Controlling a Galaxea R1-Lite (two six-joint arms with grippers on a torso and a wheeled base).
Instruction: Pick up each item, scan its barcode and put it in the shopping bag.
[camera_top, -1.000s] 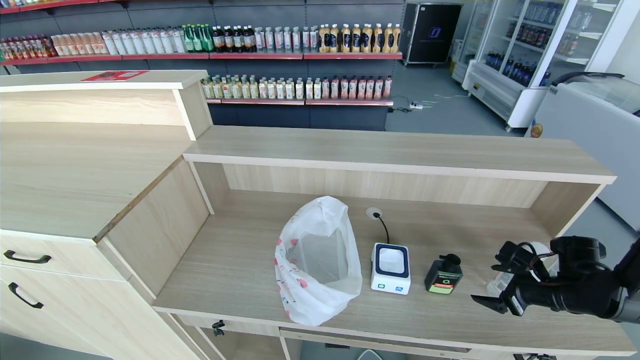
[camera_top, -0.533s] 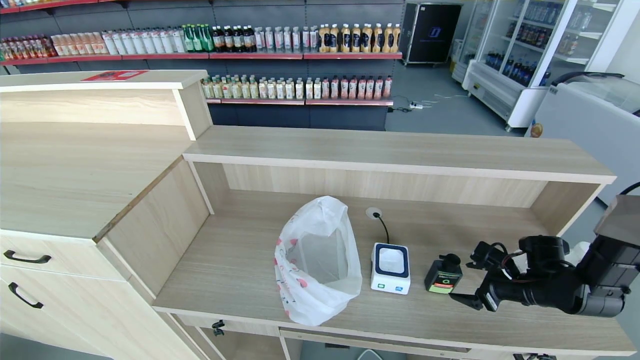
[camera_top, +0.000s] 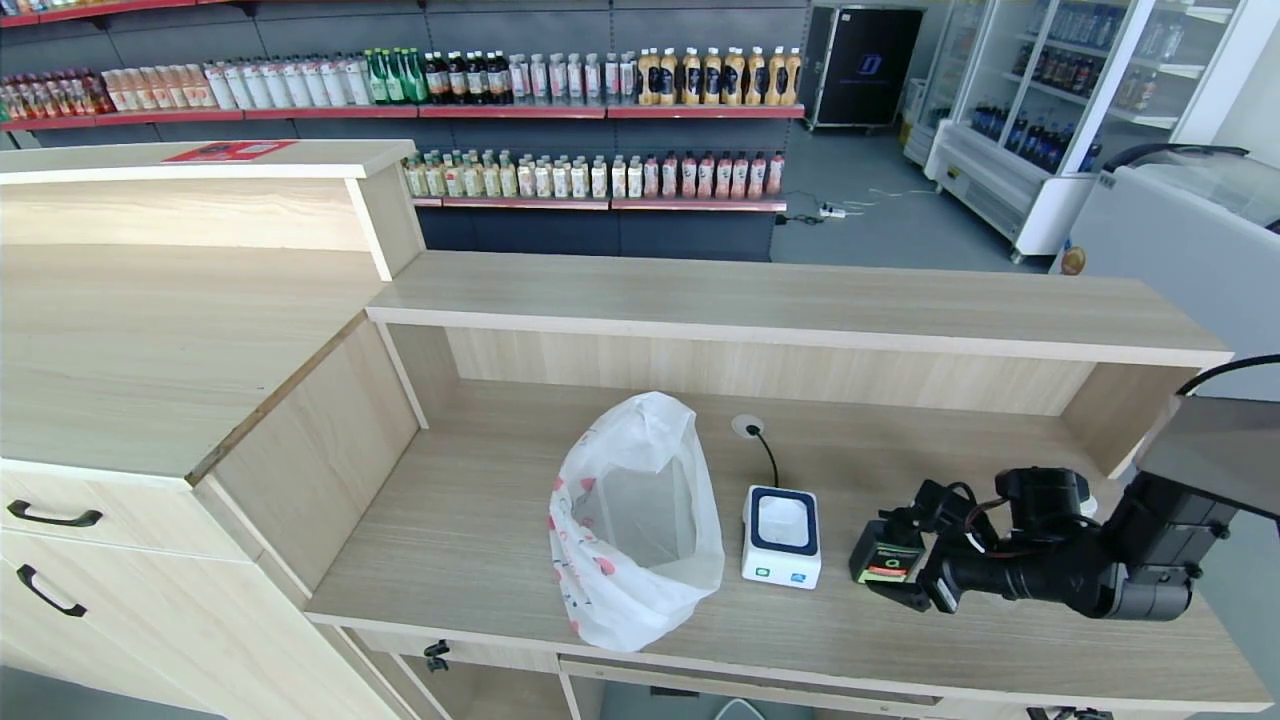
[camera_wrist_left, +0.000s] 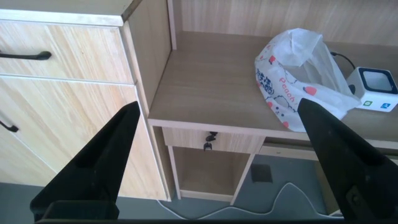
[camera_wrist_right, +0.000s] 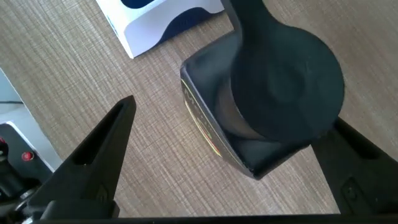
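Note:
A black pump bottle (camera_top: 886, 555) with a green and orange label stands on the counter just right of the white barcode scanner (camera_top: 781, 535). My right gripper (camera_top: 897, 562) is open, low over the counter, one finger on each side of the bottle. In the right wrist view the black pump bottle (camera_wrist_right: 267, 106) sits between the spread fingers (camera_wrist_right: 93, 168), with the barcode scanner (camera_wrist_right: 158, 22) beyond it. A white shopping bag (camera_top: 635, 520) with red prints stands open left of the scanner. My left gripper (camera_wrist_left: 219, 107) is held open in front of the counter, above its top, holding nothing.
The wooden counter (camera_top: 480, 540) has a raised shelf (camera_top: 800, 300) behind and side walls at both ends. The scanner's cable runs to a hole (camera_top: 748, 425) in the counter. Drawers with black handles (camera_wrist_left: 25, 56) stand to the left.
My right arm has moved left along the counter, and its open fingers now flank the black pump bottle. Bag, scanner and bottle have not moved.

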